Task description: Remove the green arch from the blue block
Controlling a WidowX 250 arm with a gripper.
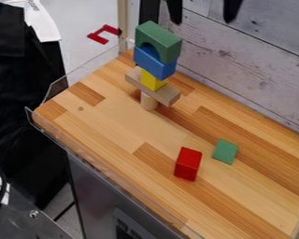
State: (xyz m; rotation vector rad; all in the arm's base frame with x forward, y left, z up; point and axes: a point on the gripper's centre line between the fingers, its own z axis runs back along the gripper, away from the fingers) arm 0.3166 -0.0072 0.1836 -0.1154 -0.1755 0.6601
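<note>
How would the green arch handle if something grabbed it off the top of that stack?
The green arch looks rigid, so it should keep its shape. It rests loose on the blue block, so a sideways nudge could slide it off or topple the narrow-footed stack.

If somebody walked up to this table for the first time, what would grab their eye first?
Probably the tower towards the back of the table: a green arch on a blue block, over a yellow block, a wooden plank and a wooden post. Next, likely the bright red block nearer the front, with a small green block beside it.
</note>
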